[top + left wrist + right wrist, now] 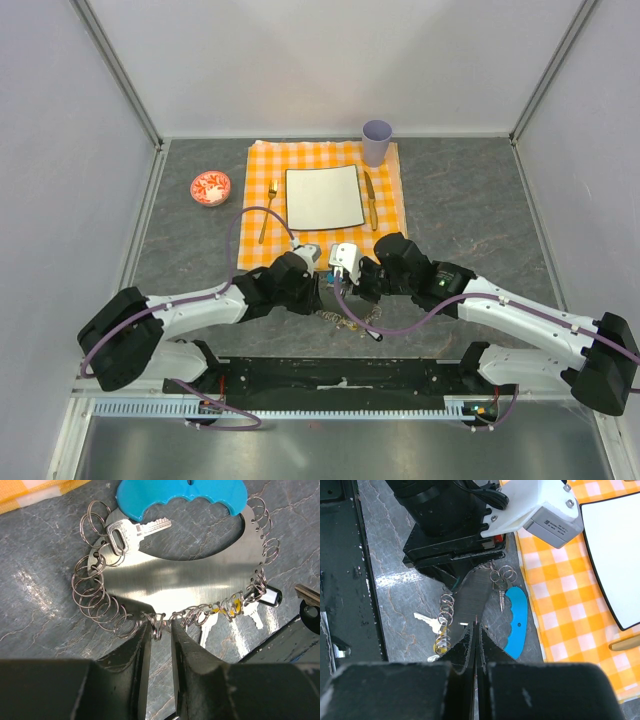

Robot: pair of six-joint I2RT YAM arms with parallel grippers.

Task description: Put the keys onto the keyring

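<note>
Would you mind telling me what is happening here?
The right gripper is shut in the air above a shiny crescent metal keyring with a turquoise handle. The left gripper is open around one small wire ring on its rim. Several silver keys are already attached.

On the surface (pixel 470 200) a cloth (pixel 385 215) carries a plate (pixel 323 197) at its middle, with a fork (pixel 268 212) to its left, a knife (pixel 370 200) to its right and a cup (pixel 377 142) at the far right corner. A bowl (pixel 210 187) sits left of the cloth. The keyring (pixel 185 582) lies just before the cloth, with keys (pixel 135 530) along its rim.
</note>
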